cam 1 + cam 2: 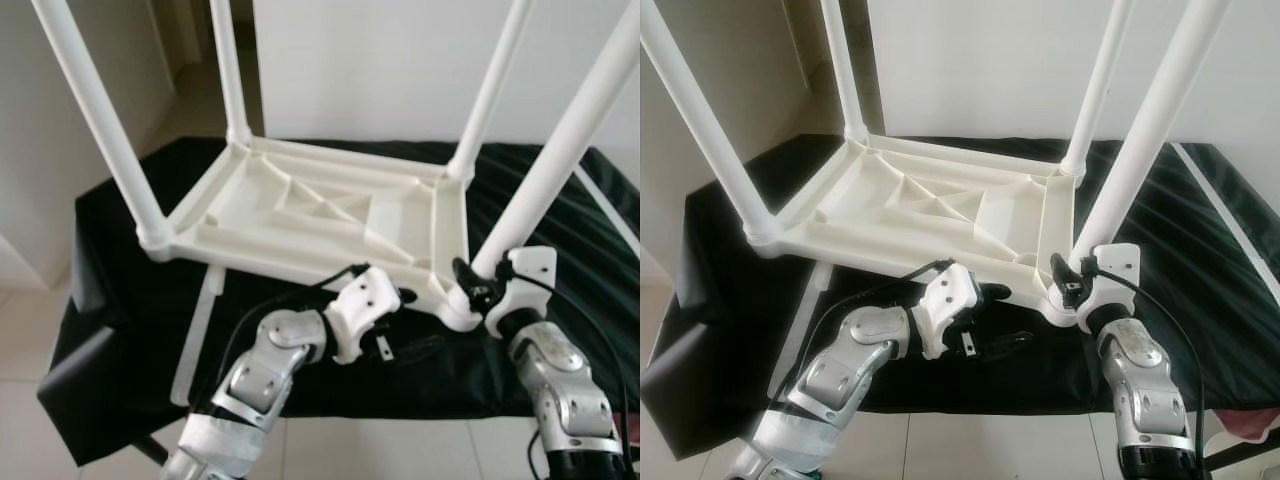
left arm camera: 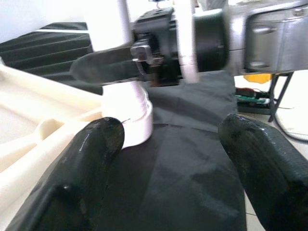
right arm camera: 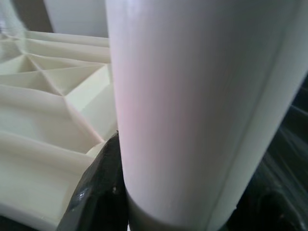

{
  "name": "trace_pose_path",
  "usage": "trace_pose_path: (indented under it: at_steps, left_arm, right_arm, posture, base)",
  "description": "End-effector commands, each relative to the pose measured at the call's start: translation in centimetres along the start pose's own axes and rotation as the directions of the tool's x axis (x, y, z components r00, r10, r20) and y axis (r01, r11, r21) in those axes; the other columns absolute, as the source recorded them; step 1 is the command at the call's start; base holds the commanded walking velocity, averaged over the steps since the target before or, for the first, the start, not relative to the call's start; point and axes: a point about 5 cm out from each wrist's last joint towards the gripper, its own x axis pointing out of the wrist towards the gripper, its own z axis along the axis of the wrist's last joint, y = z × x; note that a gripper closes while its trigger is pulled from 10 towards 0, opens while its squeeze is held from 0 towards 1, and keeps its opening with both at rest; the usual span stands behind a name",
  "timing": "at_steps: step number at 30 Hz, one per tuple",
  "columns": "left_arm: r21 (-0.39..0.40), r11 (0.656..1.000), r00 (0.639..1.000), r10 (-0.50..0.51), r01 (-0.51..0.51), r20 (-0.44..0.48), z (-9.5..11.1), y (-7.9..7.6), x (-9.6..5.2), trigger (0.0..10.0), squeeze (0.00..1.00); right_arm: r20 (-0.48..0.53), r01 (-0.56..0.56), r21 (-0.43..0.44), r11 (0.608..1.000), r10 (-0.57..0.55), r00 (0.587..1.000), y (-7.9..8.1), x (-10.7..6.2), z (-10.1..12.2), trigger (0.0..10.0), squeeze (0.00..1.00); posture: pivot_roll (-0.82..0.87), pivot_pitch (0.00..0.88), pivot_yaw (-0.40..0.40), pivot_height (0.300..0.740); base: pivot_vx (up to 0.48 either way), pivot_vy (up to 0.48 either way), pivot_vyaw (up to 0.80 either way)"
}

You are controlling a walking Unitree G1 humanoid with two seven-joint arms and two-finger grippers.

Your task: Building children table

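Right end effector (image 1: 478, 285) grips near-right table leg (image 1: 570, 140) at its socket; left end effector (image 1: 1005, 318), fingers wide, hovers beside inverted tabletop (image 1: 320, 215).

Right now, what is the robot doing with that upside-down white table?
The robot is putting together a small white plastic table that lies upside down on a black cloth, its four legs pointing up. Its right gripper is closed around the bottom of the nearest white leg, where it fits into the corner socket. Its left gripper is open, low over the cloth beside that corner. A loose white strip lies on the cloth.
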Motion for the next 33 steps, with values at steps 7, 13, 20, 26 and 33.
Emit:
trace_pose_path:
  at_steps: [7,13,20,26,33]
  left_arm:
    - [0.005,1.0,1.0,0.03,-0.03,-0.006,-0.1,0.2,0.1,10.0,0.0]
    - [0.006,1.0,1.0,0.028,-0.027,-0.006,-0.2,0.1,0.2,10.0,0.0]
    - [0.008,0.999,0.999,0.038,-0.038,-0.003,-0.1,0.2,0.3,10.0,0.0]
    - [0.009,0.999,0.999,0.044,-0.044,-0.002,-0.2,0.2,0.3,10.0,0.0]
    - [0.007,0.999,0.999,0.046,-0.046,-0.004,-0.2,0.3,0.2,10.0,0.0]
  right_arm:
    - [-0.133,0.382,0.053,0.923,-0.373,0.918,-0.6,0.1,-1.9,10.0,0.0]
    - [-0.162,0.582,0.082,0.809,-0.566,0.808,0.4,-0.3,-2.4,10.0,0.0]
    - [-0.13,0.516,0.181,0.837,-0.5,0.856,2.9,0.5,-1.3,10.0,0.0]
    - [-0.111,0.476,0.185,0.86,-0.463,0.88,4.0,1.0,-1.0,10.0,0.0]
    - [-0.084,0.453,0.186,0.872,-0.445,0.892,4.1,1.1,-0.7,10.0,1.0]
  posture:
    - [-0.04,0.0,-0.016,0.74]
    - [-0.03,0.0,-0.019,0.74]
    - [-0.02,0.0,-0.033,0.74]
    - [-0.02,0.0,-0.034,0.74]
    - [-0.02,0.0,-0.038,0.74]
  base:
    - [0.0,0.0,0.0]
    - [0.0,0.0,0.0]
    - [0.0,0.0,0.0]
    - [0.0,0.0,0.0]
    - [0.0,0.0,0.0]
